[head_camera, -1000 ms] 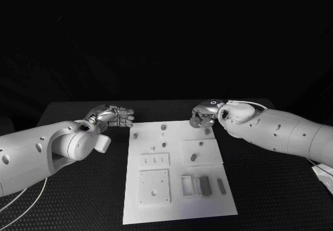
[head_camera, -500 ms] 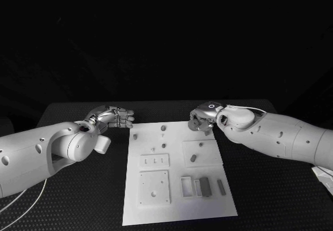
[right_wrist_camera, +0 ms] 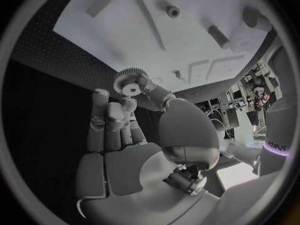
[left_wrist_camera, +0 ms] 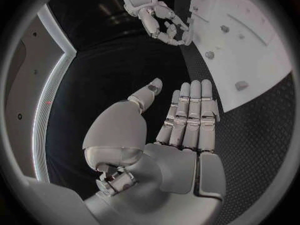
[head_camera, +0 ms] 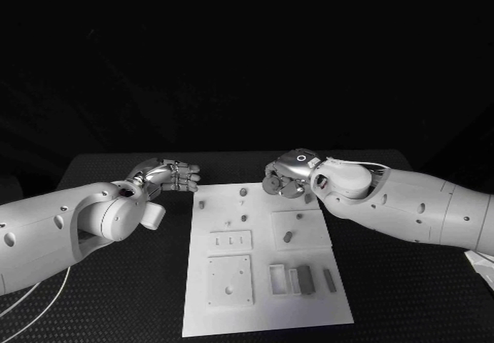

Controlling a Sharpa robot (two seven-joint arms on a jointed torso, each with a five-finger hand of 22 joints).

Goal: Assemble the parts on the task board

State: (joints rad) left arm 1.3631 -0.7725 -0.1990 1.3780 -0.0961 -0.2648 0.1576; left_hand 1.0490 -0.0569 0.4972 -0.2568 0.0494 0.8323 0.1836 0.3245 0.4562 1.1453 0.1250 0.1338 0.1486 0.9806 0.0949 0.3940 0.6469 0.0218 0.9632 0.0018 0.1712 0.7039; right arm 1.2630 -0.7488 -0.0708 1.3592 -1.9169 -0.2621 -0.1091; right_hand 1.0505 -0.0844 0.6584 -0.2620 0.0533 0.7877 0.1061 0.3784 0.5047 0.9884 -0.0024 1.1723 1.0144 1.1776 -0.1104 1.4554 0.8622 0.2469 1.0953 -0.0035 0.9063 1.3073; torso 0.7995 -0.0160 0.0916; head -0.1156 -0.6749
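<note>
- The right silver many-fingered hand [head_camera: 286, 175] hangs over the far right corner of the white rectangular task board [head_camera: 263, 314]; in the right wrist view it [right_wrist_camera: 122, 135] pinches a small grey toothed gear wheel [right_wrist_camera: 129, 82] between thumb and fingertips, above the board's far end.
- The left silver hand [head_camera: 170, 174] sits just off the board's far left corner over the black table [head_camera: 113, 286]; in the left wrist view it [left_wrist_camera: 181, 130] holds nothing, the fingers lying straight side by side and the thumb set apart.
- On the board, small grey pegs [head_camera: 243, 190] stand near the far end, and a short grey cylinder [head_camera: 288, 234] lies on a raised square plate at the right.
- Nearer the robot, a grey block [head_camera: 304, 278] sits beside a small white open frame [head_camera: 278, 279], with a thin grey bar [head_camera: 330, 279] just to its right.
</note>
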